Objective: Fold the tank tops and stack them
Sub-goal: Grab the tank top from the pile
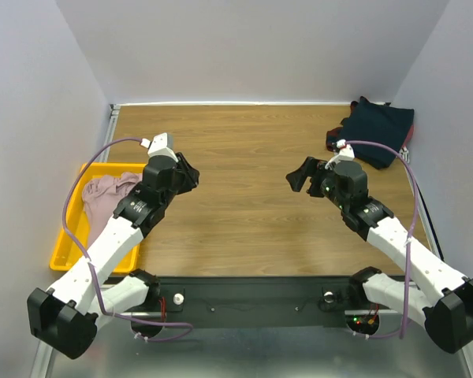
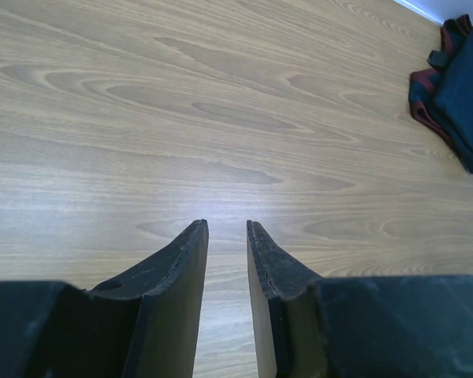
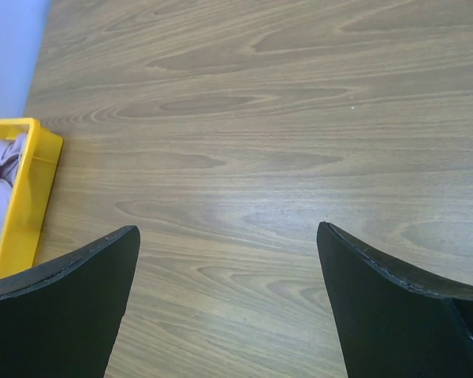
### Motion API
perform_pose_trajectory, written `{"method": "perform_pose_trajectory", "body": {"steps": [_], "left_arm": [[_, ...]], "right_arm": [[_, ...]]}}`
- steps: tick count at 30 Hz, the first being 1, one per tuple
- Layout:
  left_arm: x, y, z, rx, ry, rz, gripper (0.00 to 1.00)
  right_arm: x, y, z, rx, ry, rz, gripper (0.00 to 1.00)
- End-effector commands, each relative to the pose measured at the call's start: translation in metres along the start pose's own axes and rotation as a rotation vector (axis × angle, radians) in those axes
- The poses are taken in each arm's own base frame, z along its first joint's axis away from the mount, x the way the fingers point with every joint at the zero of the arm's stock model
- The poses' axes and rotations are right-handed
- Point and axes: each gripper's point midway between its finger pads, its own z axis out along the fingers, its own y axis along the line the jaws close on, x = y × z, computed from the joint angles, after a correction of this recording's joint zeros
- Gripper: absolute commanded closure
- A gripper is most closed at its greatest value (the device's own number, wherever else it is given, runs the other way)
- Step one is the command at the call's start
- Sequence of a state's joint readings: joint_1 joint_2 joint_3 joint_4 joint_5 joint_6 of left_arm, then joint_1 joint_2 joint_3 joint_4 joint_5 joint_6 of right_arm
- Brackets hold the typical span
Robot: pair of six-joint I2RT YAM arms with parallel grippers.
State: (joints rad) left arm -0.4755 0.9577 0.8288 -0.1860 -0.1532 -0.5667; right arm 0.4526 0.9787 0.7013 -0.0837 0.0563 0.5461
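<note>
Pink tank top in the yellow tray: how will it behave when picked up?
Probably floppy: the pink tank top lies bunched in soft folds, so it should sag from one pinch. Likely light, since it looks thin. It may drag against the yellow tray wall on lifting.

Lab booth: blank walls [image 1: 260,47], wooden table [image 1: 244,157]

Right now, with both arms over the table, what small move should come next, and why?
Probably move the left pincer over the pink top in the yellow tray and lower it to grasp. It and the right pincer are open, holding nothing above the table; the pink top lies crumpled on the left side, the navy tops far off at the right corner.
</note>
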Motion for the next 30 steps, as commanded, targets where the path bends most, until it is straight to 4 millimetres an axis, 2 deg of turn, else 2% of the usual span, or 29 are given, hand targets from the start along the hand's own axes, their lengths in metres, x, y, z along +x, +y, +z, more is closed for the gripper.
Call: {"method": "perform_pose_trajectory", "body": {"steps": [1,6,7,8,11,12,15,16,18,19,20,23,24,26,28,29,30], "left_arm": [[-0.022,-0.003,-0.010,0.003,-0.075,-0.004,0.62],[-0.033,-0.001,-0.015,-0.035,-0.095,-0.019,0.61],[-0.036,0.004,-0.015,-0.067,-0.110,-0.022,0.60],[-0.039,0.007,-0.015,-0.098,-0.109,-0.038,0.48],[-0.057,0.034,-0.018,-0.264,-0.144,-0.096,0.48],[-0.074,0.053,-0.023,-0.358,-0.200,-0.125,0.48],[-0.084,0.104,-0.033,-0.539,-0.236,-0.210,0.48],[-0.088,0.140,-0.040,-0.634,-0.259,-0.279,0.48],[-0.087,0.173,-0.050,-0.713,-0.281,-0.344,0.48],[-0.074,0.194,-0.051,-0.751,-0.254,-0.376,0.48],[-0.077,0.221,-0.059,-0.805,-0.293,-0.429,0.48],[-0.051,0.262,-0.055,-0.876,-0.257,-0.521,0.48],[-0.042,0.282,-0.054,-0.926,-0.240,-0.561,0.48],[-0.033,0.298,-0.042,-0.923,-0.234,-0.623,0.48],[-0.014,0.320,-0.023,-0.969,-0.159,-0.674,0.50],[-0.018,0.320,-0.023,-0.970,-0.167,-0.672,0.50],[-0.005,0.328,-0.015,-0.992,-0.126,-0.687,0.50]], "right_arm": [[-0.018,0.006,-0.001,0.004,-0.040,-0.001,0.00],[-0.015,0.003,-0.001,0.022,-0.022,-0.011,0.00],[-0.012,0.002,0.000,0.023,-0.014,-0.011,0.00],[-0.011,0.002,0.000,0.022,-0.009,-0.011,0.00],[-0.008,0.002,0.002,0.023,0.008,-0.010,0.00],[-0.008,0.001,0.002,0.028,0.009,-0.009,0.00],[-0.004,-0.002,0.003,0.042,0.021,-0.004,0.00],[-0.003,-0.002,0.004,0.039,0.025,-0.004,0.00],[0.000,-0.002,0.005,0.039,0.036,-0.001,0.00],[0.001,-0.002,0.006,0.036,0.043,-0.002,0.00],[0.003,-0.001,0.006,0.031,0.050,-0.002,0.00],[0.006,0.002,0.008,0.018,0.068,0.003,0.00],[0.008,0.001,0.009,0.019,0.076,0.003,0.00],[0.010,0.002,0.011,0.015,0.084,0.003,0.00],[0.013,0.002,0.013,0.014,0.098,0.005,0.00],[0.014,0.003,0.014,0.010,0.106,0.005,0.00],[0.015,0.002,0.014,0.010,0.110,0.005,0.00]]}}
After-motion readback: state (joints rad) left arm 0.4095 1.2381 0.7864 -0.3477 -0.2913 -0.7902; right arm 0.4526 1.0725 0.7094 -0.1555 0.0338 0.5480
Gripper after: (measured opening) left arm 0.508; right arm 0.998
